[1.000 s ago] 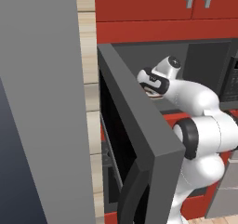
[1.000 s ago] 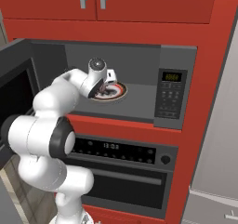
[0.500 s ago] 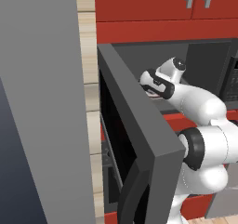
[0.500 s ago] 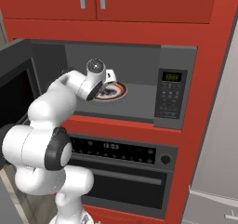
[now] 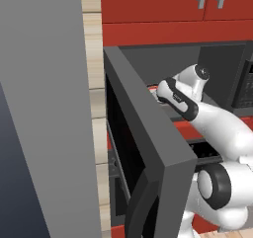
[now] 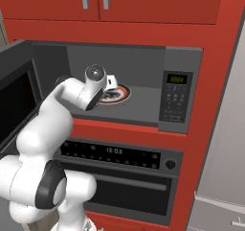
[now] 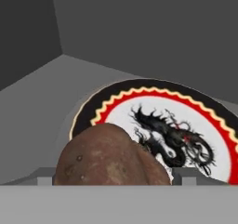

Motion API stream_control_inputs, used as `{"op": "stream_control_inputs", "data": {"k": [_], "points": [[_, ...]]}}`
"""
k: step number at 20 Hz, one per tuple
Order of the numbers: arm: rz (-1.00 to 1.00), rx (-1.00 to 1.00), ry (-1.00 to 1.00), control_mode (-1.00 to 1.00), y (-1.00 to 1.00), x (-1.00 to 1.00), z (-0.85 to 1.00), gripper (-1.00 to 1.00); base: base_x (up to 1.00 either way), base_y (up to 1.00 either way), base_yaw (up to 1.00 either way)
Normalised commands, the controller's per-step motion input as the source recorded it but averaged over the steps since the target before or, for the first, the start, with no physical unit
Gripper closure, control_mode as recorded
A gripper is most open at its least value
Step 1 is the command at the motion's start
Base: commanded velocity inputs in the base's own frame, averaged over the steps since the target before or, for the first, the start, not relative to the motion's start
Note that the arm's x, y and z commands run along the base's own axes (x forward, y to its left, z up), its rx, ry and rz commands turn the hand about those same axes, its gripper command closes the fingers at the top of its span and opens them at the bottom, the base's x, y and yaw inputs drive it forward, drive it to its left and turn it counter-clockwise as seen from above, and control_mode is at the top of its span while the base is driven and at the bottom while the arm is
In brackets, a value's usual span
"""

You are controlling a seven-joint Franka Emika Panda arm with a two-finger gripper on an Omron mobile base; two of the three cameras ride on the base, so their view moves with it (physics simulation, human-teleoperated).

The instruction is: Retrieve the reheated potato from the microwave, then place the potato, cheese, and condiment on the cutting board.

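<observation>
Hand view, near to far: potato (image 7: 109, 155), brown, rough, held between the gripper's fingers, in front of a plate (image 7: 218, 125) with black, red and yellow border and dark dragon motif. Gripper (image 6: 112, 83) reaches inside the open microwave (image 6: 179, 100). Grey cavity walls behind.

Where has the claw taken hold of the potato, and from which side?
Probably across the narrow middle of the potato, coming in through the open front of the microwave, since walls close the other sides. It is between the claw's fingers, rounded top up.
</observation>
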Motion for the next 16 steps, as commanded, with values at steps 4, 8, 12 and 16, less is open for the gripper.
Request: {"op": "stream_control_inputs", "data": {"k": [4, 8, 12, 16], "points": [[0.0, 0.05, 0.05, -1.0, -0.12, -0.6, 0.35, 1.0, 0.0, 0.0, 0.0], [0.0, 0.03, 0.0, -1.0, -0.14, -0.72, 0.23, 1.0, 0.0, 0.0, 0.0], [0.0, 0.03, 0.0, -1.0, -0.18, -0.75, 0.21, 1.0, 0.0, 0.0, 0.0], [0.0, 0.0, 0.0, -1.0, -0.1, -0.73, 0.22, 1.0, 0.0, 0.0, 0.0]]}}
